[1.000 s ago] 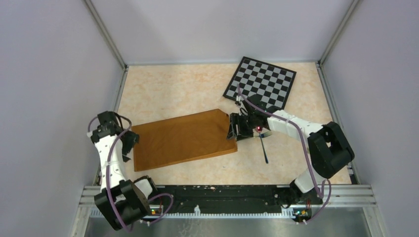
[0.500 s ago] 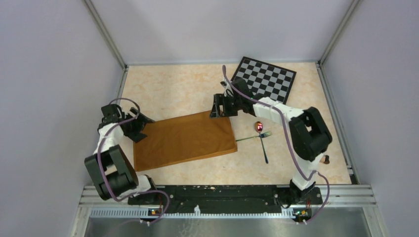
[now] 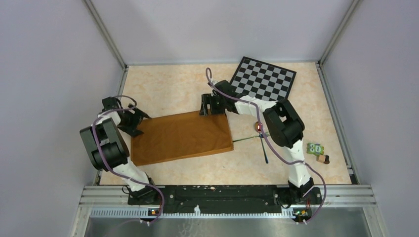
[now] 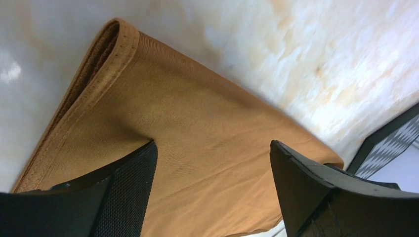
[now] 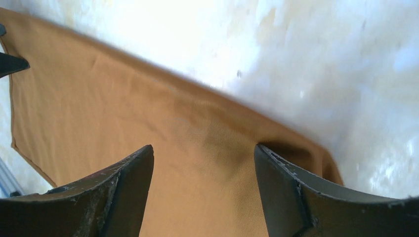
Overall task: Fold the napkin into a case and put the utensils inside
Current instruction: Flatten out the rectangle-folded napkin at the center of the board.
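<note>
Marbled beige table, grey walls all round, and the napkin lies flat as a folded rust-brown rectangle stretched between the two grippers. Left gripper sits at one far corner of the cloth, right gripper at the other far corner, each pointing inward along the far edge.

Over to the left wrist view: left gripper has its jaws spread wide, nothing pinched. The napkin fills the whole gap between the fingers and runs on beyond the tips, its stitched, doubled hem curling at the corner off past the left-hand finger. That finger seems to sink into the cloth; real contact cannot be told.

Right wrist view: right gripper is also wide apart and empty. The napkin lies under and between the fingers, its edge just ahead of the tips, bare table beyond.

Behind the right jaws, well clear of them, the utensils lie crossed on the table, the spoon showing its reddish bowl. A checkered board lies out past them, and a small colourful object sits further off.
</note>
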### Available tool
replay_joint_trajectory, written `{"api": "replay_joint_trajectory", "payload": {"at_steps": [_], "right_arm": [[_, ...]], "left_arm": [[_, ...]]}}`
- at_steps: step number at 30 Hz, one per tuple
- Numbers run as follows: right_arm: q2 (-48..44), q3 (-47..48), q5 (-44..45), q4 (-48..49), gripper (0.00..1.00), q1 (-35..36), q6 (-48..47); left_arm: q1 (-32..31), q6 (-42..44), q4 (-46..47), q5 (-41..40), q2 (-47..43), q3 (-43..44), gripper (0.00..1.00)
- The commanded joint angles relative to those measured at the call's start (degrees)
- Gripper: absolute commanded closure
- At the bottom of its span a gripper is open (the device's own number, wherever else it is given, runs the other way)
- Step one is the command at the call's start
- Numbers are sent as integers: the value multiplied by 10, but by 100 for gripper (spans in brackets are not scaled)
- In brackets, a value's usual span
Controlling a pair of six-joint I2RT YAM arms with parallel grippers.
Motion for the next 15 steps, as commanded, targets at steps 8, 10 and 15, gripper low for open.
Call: {"api": "replay_joint_trajectory", "payload": {"at_steps": [8,10,15], "right_arm": [[76,234,9,-112,26,21,-32],[31,229,12,-150,26,17,-39],[-99,45,-67,-116,28,-34,5]], "left_arm": [[-15,89,-45,-103,48,150,10],[-53,108,-36,-98,-3,132,2],[-195,126,8,-6,-77,77,1]]}}
